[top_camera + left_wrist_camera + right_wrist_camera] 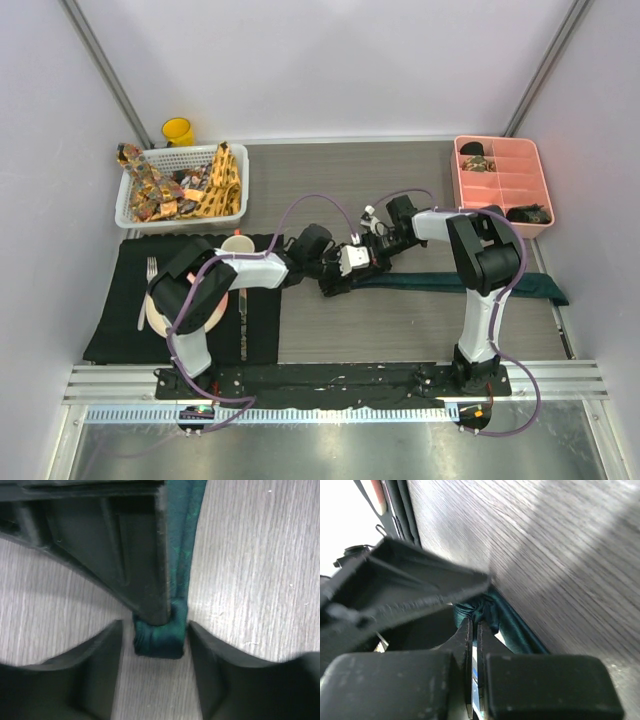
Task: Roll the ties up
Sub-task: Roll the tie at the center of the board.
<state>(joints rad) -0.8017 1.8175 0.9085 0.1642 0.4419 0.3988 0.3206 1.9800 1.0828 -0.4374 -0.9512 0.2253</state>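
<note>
Teal tie (420,281), trailing to 3 o'clock, is being rolled from its end: right hand (474,630) pinching it, left hand (155,652) spread astride, steady winding probably needed.

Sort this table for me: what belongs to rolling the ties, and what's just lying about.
For the job: teal tie, pinched by the right hand, left hand open around its rolled end; patterned ties in the white basket; pink tray, seemingly holding rolled ties.
Lying about: black placemat, plate, fork, cream cup, yellow cup.
</note>
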